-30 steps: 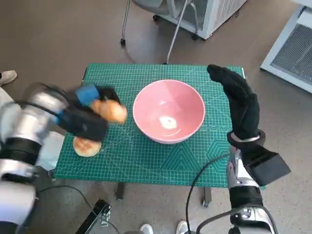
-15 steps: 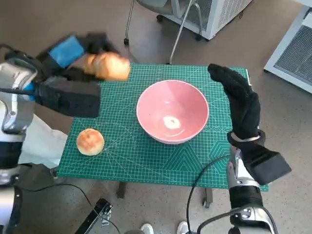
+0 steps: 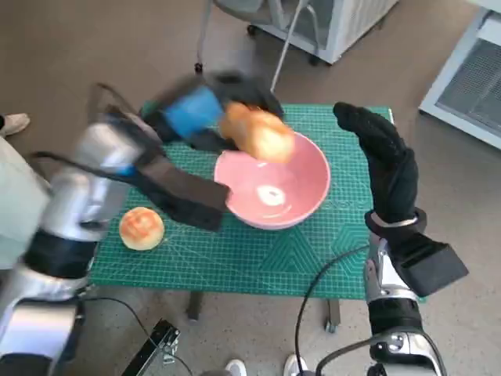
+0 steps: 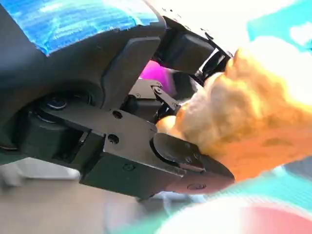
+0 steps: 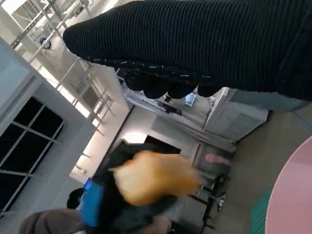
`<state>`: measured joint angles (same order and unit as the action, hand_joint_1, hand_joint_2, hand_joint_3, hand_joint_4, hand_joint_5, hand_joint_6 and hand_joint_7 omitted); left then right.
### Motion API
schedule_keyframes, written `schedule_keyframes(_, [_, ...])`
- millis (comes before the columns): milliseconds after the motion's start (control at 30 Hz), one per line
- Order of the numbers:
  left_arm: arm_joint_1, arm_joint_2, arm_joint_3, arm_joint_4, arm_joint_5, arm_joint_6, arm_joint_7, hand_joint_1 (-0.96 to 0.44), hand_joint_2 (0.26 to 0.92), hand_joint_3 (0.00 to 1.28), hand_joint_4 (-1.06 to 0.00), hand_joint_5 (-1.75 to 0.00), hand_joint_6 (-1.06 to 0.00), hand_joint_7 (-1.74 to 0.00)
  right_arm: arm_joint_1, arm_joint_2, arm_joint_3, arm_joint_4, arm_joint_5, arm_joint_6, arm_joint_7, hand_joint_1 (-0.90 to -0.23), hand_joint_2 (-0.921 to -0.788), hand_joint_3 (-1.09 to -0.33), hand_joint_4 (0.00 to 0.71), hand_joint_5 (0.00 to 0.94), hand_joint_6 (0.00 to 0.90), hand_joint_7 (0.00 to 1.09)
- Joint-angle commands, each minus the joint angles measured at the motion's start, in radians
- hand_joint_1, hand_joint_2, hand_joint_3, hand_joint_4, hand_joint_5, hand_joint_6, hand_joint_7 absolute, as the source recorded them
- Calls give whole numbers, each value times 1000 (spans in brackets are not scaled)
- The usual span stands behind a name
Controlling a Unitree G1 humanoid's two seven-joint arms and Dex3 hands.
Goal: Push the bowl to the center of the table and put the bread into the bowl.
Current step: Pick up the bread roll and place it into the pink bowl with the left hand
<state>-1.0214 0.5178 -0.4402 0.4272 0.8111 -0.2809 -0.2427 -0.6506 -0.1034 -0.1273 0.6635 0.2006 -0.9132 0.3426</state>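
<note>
A: Where's the bread [image 3: 258,133]?
B: Left hand [image 3: 205,110] grips it, up over the far-left rim of the pink bowl [image 3: 305,200]. Bowl sits mid-mat.
A: Right hand [image 3: 383,160]?
B: Upright just beside bowl's right side, fingers straight, holds nothing. 2nd bun [image 3: 142,228] lies on green mat [image 3: 258,258], near-left.

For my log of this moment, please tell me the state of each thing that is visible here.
Left hand: holds one bread roll, lifted above the table.
Held bread roll: in the air over the bowl's rim.
Pink bowl: upright, no bread inside.
Second bread roll: lying on the green mat.
Right hand: open, holds nothing.
</note>
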Motion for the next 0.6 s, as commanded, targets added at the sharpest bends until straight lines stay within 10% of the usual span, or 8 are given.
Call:
schedule_keyframes(33, [-64, -56, -50, 91, 43, 3, 8, 1, 921, 146, -519, -1260, -613, -1267, 36, 1, -1, -15, 11, 19, 4, -415, -919, -594, 474, 16, 182, 871])
schedule_keyframes(500, [-127, -195, -153, 374, 108, 18, 98, -1, 919, 110, -559, -1310, -658, -1146, 82, -4, -14, -77, 15, 58, -14, -425, -919, -576, 482, 15, 222, 838])
schedule_keyframes(600, [-132, -202, -172, 405, 118, 23, 105, 0, 707, 579, -449, -1492, -581, -1357, 87, -6, -19, -79, 16, 61, -14, -431, -920, -564, 485, 15, 231, 831])
